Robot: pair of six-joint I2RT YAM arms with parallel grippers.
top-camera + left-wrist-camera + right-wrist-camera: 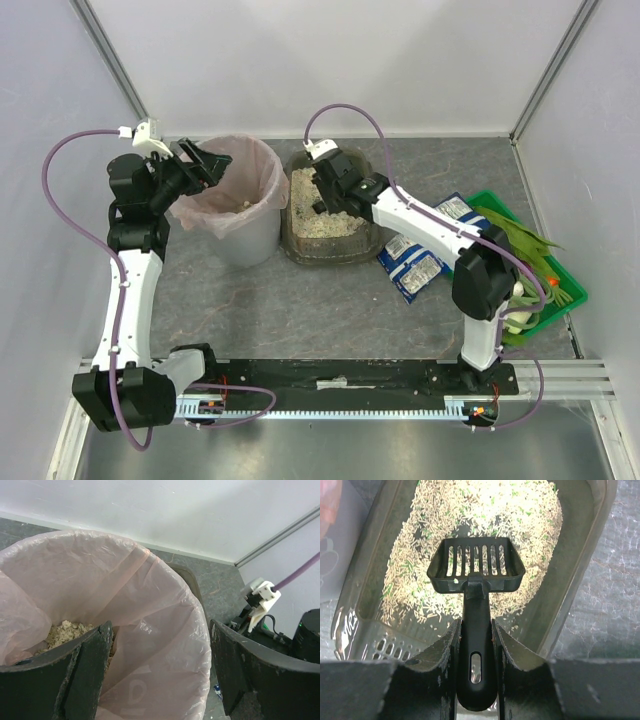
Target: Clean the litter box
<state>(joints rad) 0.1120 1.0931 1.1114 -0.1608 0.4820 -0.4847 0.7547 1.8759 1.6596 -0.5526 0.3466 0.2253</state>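
Overhead, the litter box (300, 250) sits toward the back of the table, just beside the pink-lined bin (245, 245), presumably so that scooped waste has little way to travel. The right gripper (476, 630) is clamped on the handle of a black slotted scoop (476, 562), whose head is level above the beige granules and apparently empty. The left gripper (160, 670) stands wide with both fingers in the air above the bin, holding nothing.
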